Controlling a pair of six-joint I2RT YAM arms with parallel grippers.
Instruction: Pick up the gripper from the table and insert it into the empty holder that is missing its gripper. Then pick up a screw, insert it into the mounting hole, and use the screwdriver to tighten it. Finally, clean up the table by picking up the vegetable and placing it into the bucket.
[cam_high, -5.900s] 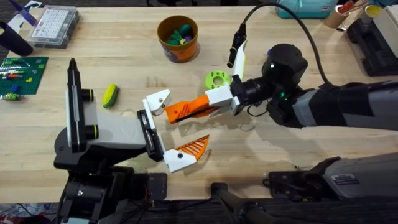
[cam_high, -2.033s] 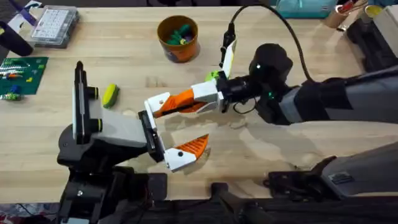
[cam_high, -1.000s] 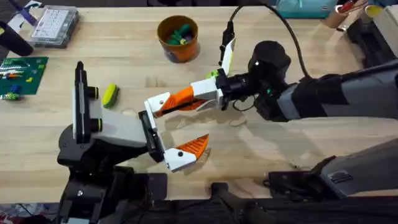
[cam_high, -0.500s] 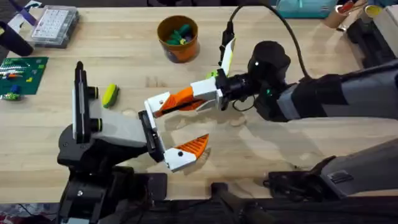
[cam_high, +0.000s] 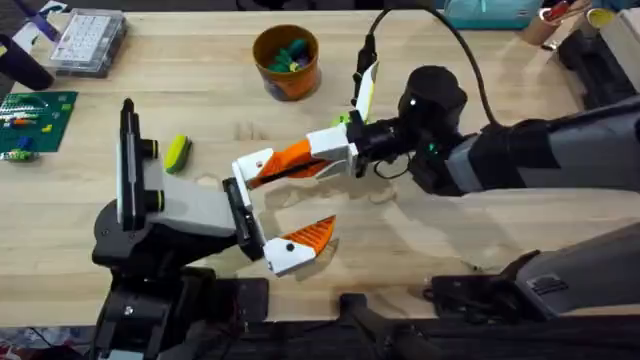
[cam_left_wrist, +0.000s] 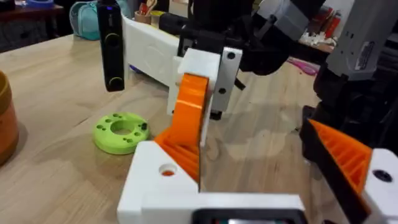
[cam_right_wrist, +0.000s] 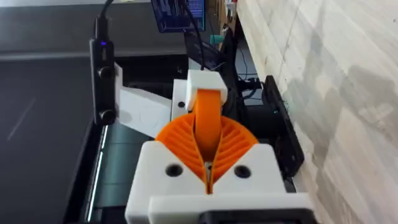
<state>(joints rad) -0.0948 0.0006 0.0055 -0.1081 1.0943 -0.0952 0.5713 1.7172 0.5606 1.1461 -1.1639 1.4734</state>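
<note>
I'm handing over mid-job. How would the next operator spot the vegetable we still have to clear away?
Start at the orange bucket near the far edge of the table, then look toward the left arm's tall black upright. The vegetable lies flat just right of that upright: a small yellow corn cob with green edges. The lime-green ring beside the right arm is round with holes, not yellow.

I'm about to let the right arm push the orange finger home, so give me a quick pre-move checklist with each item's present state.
1. The right gripper is shut on the gripper: ok.
2. The gripper's tip meets the holder: ok in the overhead view.
3. The gripper is fully seated in the holder: cannot tell.
4. The left gripper has its jaws apart, leaving room: ok.
5. The mounting hole in the holder is unblocked: ok.
6. The vegetable is in the bucket: not ok; it lies on the table.
</note>
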